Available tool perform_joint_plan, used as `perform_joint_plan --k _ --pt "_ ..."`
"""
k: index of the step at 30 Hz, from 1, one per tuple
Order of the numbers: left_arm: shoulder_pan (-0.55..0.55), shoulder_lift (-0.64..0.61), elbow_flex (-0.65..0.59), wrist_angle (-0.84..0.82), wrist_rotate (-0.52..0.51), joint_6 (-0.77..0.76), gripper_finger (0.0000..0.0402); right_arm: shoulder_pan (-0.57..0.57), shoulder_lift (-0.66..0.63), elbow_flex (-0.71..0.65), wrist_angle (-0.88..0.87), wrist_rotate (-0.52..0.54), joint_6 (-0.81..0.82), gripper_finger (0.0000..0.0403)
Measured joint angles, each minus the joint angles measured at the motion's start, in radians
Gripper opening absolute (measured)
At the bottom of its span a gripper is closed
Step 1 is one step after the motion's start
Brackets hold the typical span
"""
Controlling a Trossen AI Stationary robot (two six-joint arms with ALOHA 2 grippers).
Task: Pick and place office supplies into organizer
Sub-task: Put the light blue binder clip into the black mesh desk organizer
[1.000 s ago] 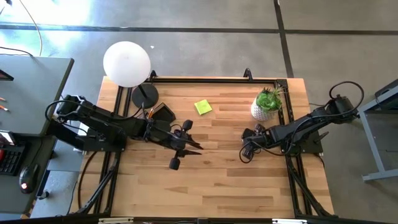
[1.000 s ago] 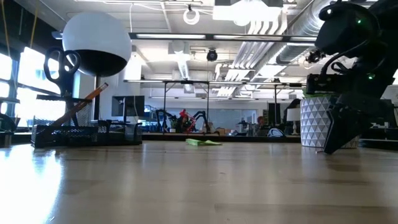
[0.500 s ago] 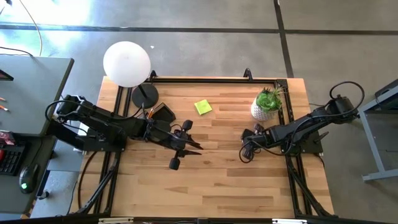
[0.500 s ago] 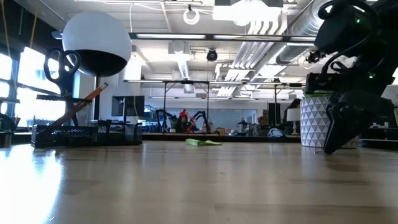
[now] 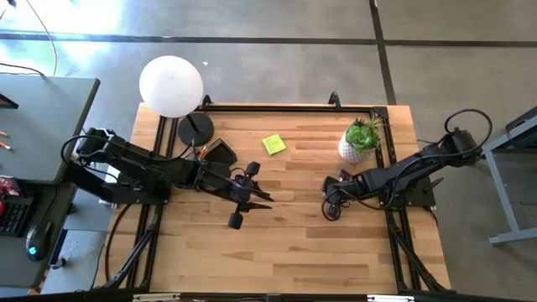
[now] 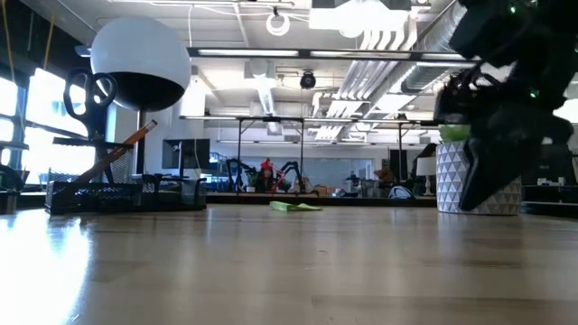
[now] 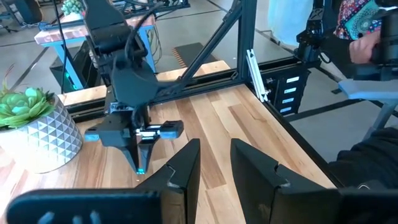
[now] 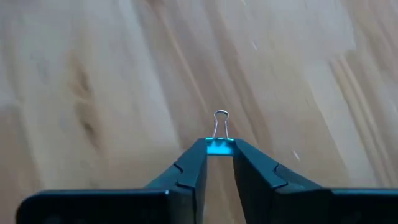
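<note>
My right gripper is shut on a small blue binder clip over the right part of the table, in front of the potted plant. The left wrist view shows the same clip at its fingertips. My left gripper waits open and empty left of the middle. The black organizer stands at the far left by the lamp base, with scissors and an orange pencil sticking up out of it. A yellow sticky-note pad lies flat on the far middle. My right gripper pinches the clip's blue body between its two fingertips. The fingers slant down from the table's right side. The clip's silver wire loop sticks out past the fingertips. The clip is just above the wood.
A potted green plant in a white faceted pot stands close behind my right gripper. A white globe lamp with a round black base stands at the far left corner. The near half of the table holds nothing.
My right gripper has turned at the wrist and tipped, and its fingertips have come up a little off the table and shifted slightly toward the table's left.
</note>
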Motion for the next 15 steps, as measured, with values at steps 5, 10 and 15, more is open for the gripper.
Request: perform_joint_plan --k 5,10,15 --pt "0.0 0.0 0.0 -0.005 -0.001 0.002 0.0079 0.022 -0.001 0.075 0.003 -0.022 -0.062 0.0054" --pt "0.0 0.001 0.0 -0.078 0.014 0.113 0.0079 0.056 -0.002 0.161 0.002 -0.04 -0.139 0.0046" --pt "-0.001 0.074 0.0 -0.115 0.0 0.313 0.0079 0.065 -0.002 0.263 -0.01 -0.056 -0.194 0.0057"
